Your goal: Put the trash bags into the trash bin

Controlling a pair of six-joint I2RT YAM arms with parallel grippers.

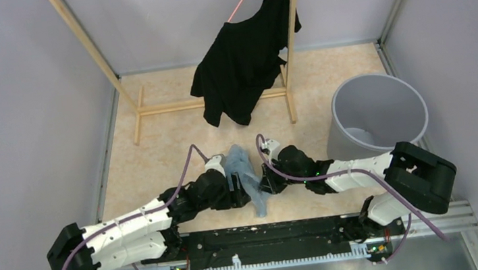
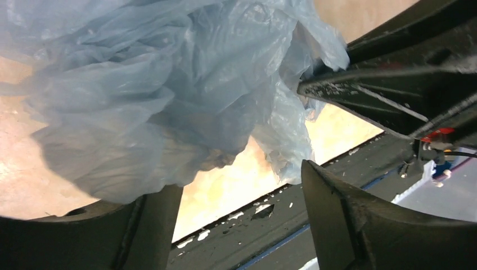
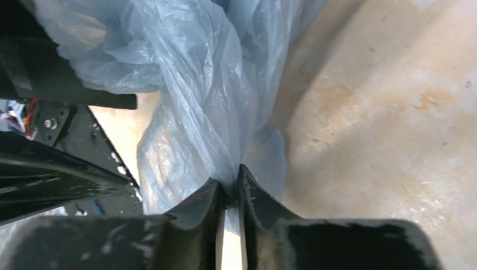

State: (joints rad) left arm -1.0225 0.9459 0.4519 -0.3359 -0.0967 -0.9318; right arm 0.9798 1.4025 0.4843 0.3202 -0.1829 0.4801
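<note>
The pale blue, wrinkled trash bag (image 1: 243,174) lies bunched on the beige table between my two grippers, near the front edge. My right gripper (image 3: 229,184) has its jaws pressed together on a fold of the bag's film (image 3: 197,84). My left gripper (image 2: 236,194) stands open on the bag's left side. The bag (image 2: 157,90) drapes over one of the left gripper's fingertips (image 2: 160,208) and nothing is pinched between them. The round grey trash bin (image 1: 342,140) stands upright at the right, beyond the right arm, and looks empty.
A black shirt (image 1: 241,60) hangs on a pink hanger from a wooden rack (image 1: 212,101) at the back. A black rail (image 1: 268,233) runs along the near edge. Grey walls close in both sides.
</note>
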